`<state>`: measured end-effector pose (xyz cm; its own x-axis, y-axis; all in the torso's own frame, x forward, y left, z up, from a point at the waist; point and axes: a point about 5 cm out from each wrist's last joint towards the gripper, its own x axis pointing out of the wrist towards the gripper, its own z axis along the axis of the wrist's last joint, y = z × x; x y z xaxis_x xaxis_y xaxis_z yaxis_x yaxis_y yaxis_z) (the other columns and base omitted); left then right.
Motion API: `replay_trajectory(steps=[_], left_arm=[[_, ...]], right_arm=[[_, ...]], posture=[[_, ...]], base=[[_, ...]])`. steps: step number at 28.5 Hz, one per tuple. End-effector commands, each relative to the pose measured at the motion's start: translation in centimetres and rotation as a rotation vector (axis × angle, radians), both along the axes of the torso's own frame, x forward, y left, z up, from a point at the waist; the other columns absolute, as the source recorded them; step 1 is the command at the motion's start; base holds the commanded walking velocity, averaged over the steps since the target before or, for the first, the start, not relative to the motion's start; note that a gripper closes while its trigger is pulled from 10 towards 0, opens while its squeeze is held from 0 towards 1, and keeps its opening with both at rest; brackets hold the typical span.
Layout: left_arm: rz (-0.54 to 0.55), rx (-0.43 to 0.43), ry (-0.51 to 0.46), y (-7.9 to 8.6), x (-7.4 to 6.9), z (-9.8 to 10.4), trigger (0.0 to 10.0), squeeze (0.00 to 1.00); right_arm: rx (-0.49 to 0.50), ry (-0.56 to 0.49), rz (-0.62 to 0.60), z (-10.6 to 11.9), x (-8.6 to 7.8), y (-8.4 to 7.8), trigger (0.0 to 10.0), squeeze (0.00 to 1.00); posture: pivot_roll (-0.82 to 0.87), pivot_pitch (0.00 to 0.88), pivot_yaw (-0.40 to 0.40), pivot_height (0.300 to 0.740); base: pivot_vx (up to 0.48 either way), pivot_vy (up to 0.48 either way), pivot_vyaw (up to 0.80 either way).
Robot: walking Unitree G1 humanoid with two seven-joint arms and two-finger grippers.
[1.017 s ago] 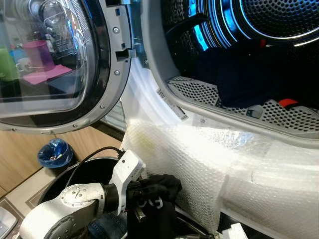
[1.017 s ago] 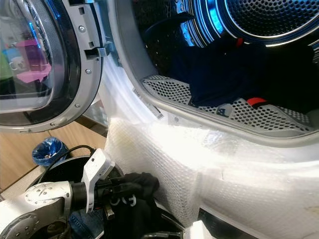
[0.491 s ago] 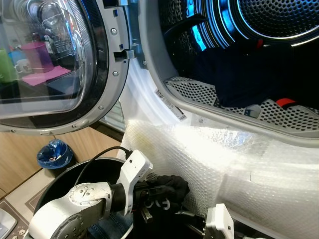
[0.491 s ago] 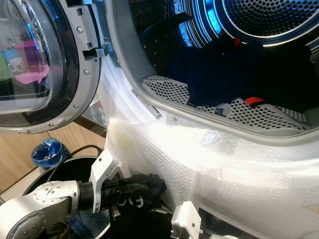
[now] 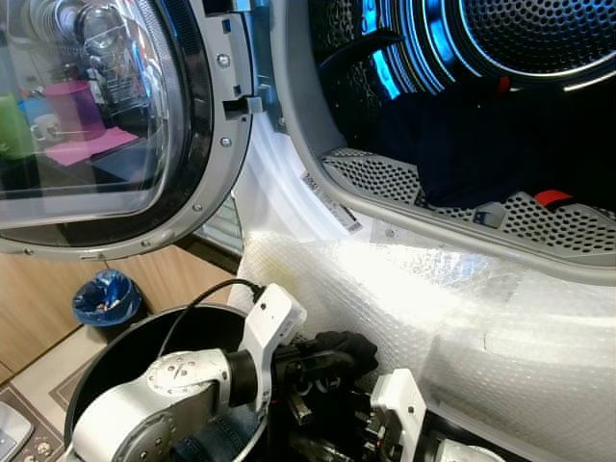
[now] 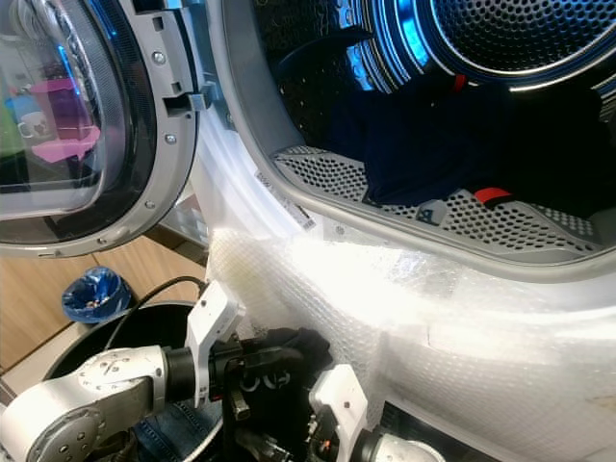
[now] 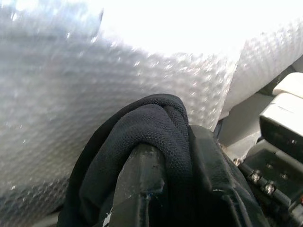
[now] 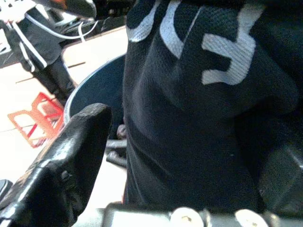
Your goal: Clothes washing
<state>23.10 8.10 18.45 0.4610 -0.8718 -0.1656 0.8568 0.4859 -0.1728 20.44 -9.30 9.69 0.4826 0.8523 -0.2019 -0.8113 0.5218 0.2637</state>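
A black garment (image 5: 348, 346) with white lettering (image 8: 222, 42) hangs bunched from my left gripper (image 5: 327, 364), which is shut on it just in front of the bubble-wrapped washer front (image 5: 433, 308). In the left wrist view the cloth (image 7: 147, 137) folds over a finger (image 7: 142, 184). My right gripper (image 8: 180, 165) is low beside the garment, open, with its fingers (image 8: 71, 156) spread to either side of the hanging cloth. The washer drum (image 5: 520, 48) stands open above, with dark blue clothes (image 5: 481, 144) lying inside it.
The round glass door (image 5: 96, 125) is swung open at the left. A black basket (image 5: 115, 356) sits under my left arm with blue jeans (image 5: 217, 438) in it. A blue bin (image 5: 106, 296) stands on the floor behind.
My left gripper has carried the black garment to the right, toward the washer front. My right arm has risen into view from below, next to the garment.
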Motion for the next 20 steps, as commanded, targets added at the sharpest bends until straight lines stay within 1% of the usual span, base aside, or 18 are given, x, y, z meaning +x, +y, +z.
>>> replay_trajectory(steps=[1,3,5,9,10,12,15,20], left_arm=[[-0.023,-0.023,-0.04,-0.5,-0.1,1.0,0.0,0.0],[-0.026,-0.025,-0.04,-0.6,-0.1,1.0,0.0,0.0],[-0.027,-0.028,-0.039,-0.7,-0.2,1.0,0.0,0.0],[-0.039,-0.039,-0.028,-1.0,-0.4,1.0,0.0,0.0],[-0.042,-0.042,-0.025,-1.1,-0.4,1.0,0.0,0.0],[-0.05,-0.044,-0.024,-1.3,-0.4,1.1,0.0,0.0],[-0.057,-0.048,-0.022,-1.4,-0.4,1.1,0.0,0.0],[-0.069,-0.063,-0.016,-1.6,-0.6,1.4,0.0,0.0]], right_arm=[[-0.014,0.024,-0.119,-0.1,1.3,0.4,10.0,0.0],[-0.006,0.029,-0.159,-0.1,1.7,0.5,10.0,0.0],[0.018,0.044,-0.168,0.0,1.8,0.7,10.0,0.0],[0.037,0.007,-0.19,0.7,2.0,1.9,10.0,0.0],[0.061,0.025,-0.22,0.9,2.2,2.2,10.0,0.0],[0.073,0.035,-0.235,1.1,2.3,2.4,10.0,0.0],[0.073,0.034,-0.231,1.1,2.3,2.6,10.0,0.0],[0.029,0.034,-0.285,0.4,2.8,2.9,10.0,0.0]], posture=[[0.04,0.029,0.075,0.74],[0.04,0.029,0.074,0.74],[0.04,0.029,0.074,0.74],[0.04,0.025,0.078,0.74],[0.03,0.024,0.081,0.74],[0.03,0.025,0.08,0.74],[0.03,0.025,0.081,0.74],[0.04,0.029,0.079,0.74]], base=[[0.0,0.0,0.0],[0.0,0.0,0.0],[0.0,0.0,0.0],[0.0,0.0,0.0],[0.0,0.0,0.0],[0.0,0.0,0.0],[0.0,0.0,0.0],[0.0,0.0,0.0]])
